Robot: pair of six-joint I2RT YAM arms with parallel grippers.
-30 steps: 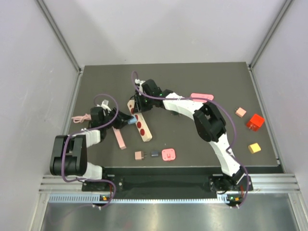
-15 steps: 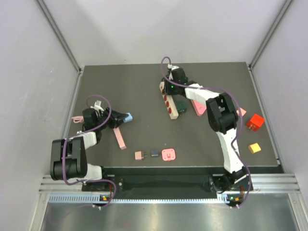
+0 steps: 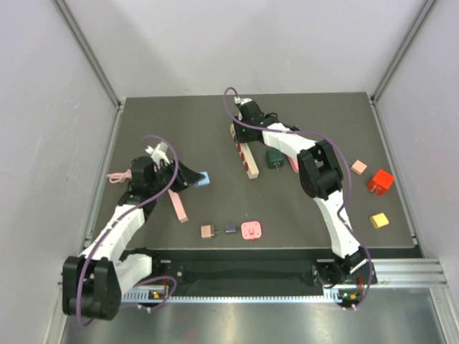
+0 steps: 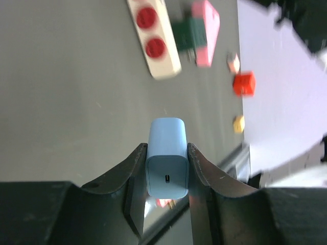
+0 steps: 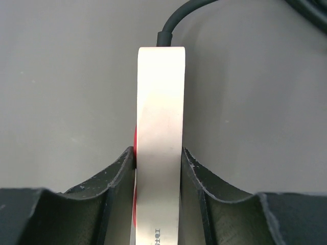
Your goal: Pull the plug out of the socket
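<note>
My left gripper [image 3: 188, 178] is shut on the light blue plug [image 3: 203, 178], a small charger block, at the left of the table; in the left wrist view the plug [image 4: 166, 155] sits between both fingers, free of the socket. The socket is a cream power strip [image 3: 246, 155] with red outlets, lying at the table's back middle. My right gripper [image 3: 241, 136] is shut on its far end; in the right wrist view the strip [image 5: 160, 138] stands on edge between the fingers, its black cord leading away. The strip also shows in the left wrist view [image 4: 153, 41].
A dark green plug [image 3: 274, 158] and a pink block [image 3: 292, 162] lie right of the strip. A pink bar [image 3: 177, 206] lies near my left arm. Small adapters [image 3: 229, 229] and a pink plug [image 3: 252, 230] sit at the front edge. Orange, red and yellow blocks [image 3: 379, 181] sit right.
The plug has come off the strip. My right gripper carried the strip from the middle left to the back middle. My left gripper drew back, then shifted slightly right with the blue plug.
</note>
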